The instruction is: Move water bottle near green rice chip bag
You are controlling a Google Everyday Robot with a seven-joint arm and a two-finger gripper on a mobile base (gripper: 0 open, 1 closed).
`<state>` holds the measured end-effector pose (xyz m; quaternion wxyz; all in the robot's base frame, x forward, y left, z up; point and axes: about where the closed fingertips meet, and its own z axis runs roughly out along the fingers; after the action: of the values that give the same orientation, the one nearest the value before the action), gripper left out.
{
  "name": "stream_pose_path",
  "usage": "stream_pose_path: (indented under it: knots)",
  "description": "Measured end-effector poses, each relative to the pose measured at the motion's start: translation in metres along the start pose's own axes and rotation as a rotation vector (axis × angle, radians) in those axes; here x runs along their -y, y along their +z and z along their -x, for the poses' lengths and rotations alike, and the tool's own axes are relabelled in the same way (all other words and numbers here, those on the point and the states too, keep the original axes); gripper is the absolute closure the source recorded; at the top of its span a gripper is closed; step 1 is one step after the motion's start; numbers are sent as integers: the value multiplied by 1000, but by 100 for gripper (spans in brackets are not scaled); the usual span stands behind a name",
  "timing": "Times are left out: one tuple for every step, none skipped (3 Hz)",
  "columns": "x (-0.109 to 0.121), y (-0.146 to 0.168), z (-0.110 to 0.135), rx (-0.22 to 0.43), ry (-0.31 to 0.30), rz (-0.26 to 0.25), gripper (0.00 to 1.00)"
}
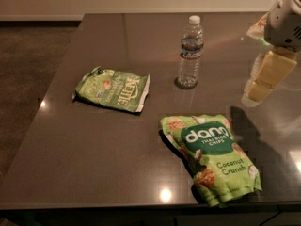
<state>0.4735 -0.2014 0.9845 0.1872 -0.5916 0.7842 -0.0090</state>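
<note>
The water bottle [190,51] stands upright near the middle of the dark table, clear with a white cap and a thin label band. The green rice chip bag [211,157] lies flat near the table's front edge, front-right of the bottle and well apart from it. My gripper [264,78] hangs above the table at the right edge of the view, to the right of the bottle and behind the bag. It touches neither and holds nothing.
A smaller pale green Kettle bag [114,88] lies flat to the left of the bottle. The dark table [94,145] has its left and front edges in view. Brown floor [28,69] lies to the left.
</note>
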Motion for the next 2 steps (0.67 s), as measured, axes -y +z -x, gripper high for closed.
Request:
stream_pose_path:
  knots:
    - [25,16,25,84,30,3,0]
    - [57,38,47,132,77,-49,0]
